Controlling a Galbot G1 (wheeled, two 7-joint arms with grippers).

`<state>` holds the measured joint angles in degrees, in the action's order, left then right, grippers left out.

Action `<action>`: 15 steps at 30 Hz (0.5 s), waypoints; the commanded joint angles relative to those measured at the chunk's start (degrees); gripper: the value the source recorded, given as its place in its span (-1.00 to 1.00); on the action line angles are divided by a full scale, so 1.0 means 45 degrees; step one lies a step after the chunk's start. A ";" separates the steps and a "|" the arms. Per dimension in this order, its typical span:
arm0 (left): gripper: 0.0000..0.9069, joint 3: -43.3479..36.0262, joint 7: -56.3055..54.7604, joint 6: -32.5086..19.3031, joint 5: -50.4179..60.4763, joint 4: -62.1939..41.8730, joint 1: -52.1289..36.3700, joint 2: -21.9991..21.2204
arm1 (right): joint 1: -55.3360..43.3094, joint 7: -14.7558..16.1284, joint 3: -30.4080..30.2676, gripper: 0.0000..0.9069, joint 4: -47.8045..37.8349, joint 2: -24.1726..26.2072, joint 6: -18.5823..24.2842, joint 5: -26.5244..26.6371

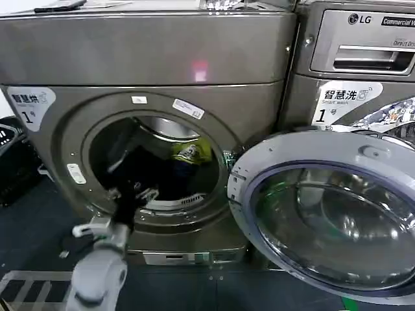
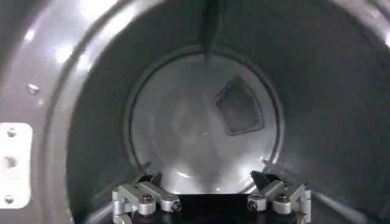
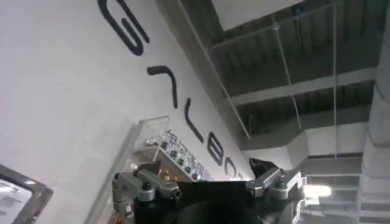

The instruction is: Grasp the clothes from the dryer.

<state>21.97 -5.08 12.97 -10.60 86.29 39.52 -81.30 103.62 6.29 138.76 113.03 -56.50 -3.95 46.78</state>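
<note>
- We see the clothes inside the drum of the dryer: a soft heap of dark navy-blue fabric [image 1: 152, 170] lies low in the porthole opening, and a smaller yellow-green printed garment [image 1: 192, 152] sits just beside it, toward the upper right of the opening.
- The dryer is the big grey-brown metallic front-loading machine [image 1: 149, 61] with a plain top panel and a white sticker with "1" [image 1: 28, 107] at its upper left corner.
- Its round glass door with a grey rim [image 1: 331, 217] stands swung open at the right of the porthole.
- The left gripper [image 1: 133, 193] is at the lower left edge of the porthole, just at the mouth of the drum, on its grey arm [image 1: 98, 272] rising from the bottom.
- In the left wrist view the fingers [image 2: 145, 198] of this gripper stand apart with nothing between them, and the shiny round back wall of the drum [image 2: 201, 122] lies ahead.
- In the right wrist view the right gripper [image 3: 207, 182] points up at a white wall with black letters [image 3: 170, 91] and a ceiling; its fingers are apart and hold nothing.
- A second grey machine with the LG logo [image 1: 360, 19] stands at the right of the dryer.
</note>
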 commanded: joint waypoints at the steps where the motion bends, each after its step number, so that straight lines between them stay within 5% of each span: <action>1: 1.00 -0.0755 0.0031 -0.1168 0.0119 -0.6264 -0.4363 -0.0341 | -0.0101 -0.0032 -0.0004 1.00 -0.0205 0.0199 0.0008 -0.0018; 15: 1.00 -0.1936 0.2356 -0.0876 0.1002 -1.2784 -0.8376 -0.0666 | -0.0349 0.0055 -0.0024 1.00 -0.0342 0.0347 0.0038 0.0159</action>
<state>16.60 -0.74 9.39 -7.97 47.91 13.30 -84.08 102.14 6.49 138.54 111.59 -55.00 -3.89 47.07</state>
